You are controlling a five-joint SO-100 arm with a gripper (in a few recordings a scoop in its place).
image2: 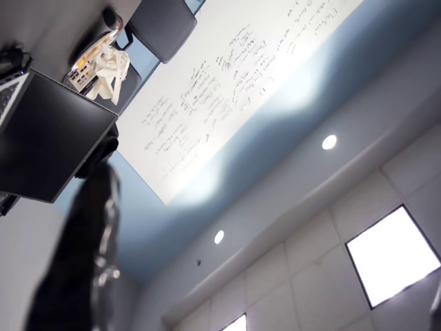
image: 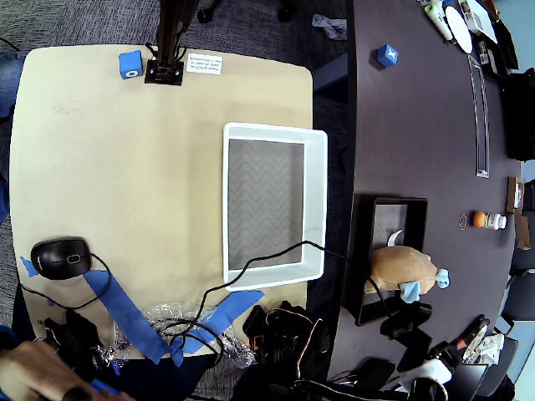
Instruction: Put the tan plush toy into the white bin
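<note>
The tan plush toy [image: 403,266] lies on its side on the right part of a black tray [image: 368,251] on the dark table, its light-blue paws toward the lower right. The white bin [image: 316,200] stands on the tan table left of the tray, with nothing on its grey wavy floor. My black arm [image: 171,29] is folded up at the tan table's near edge, close to the bin. The wrist view points at a ceiling and a whiteboard; one dark blurred finger [image2: 76,262] shows at lower left, and I cannot make out how the jaws stand.
A blue cube [image: 129,64] sits beside a black post's base and another [image: 385,56] on the dark table. A black mouse [image: 60,257], blue tape strips [image: 125,313] and a black cable [image: 276,255] crossing the bin's near corner lie at the front. Clutter lines the dark table's right edge.
</note>
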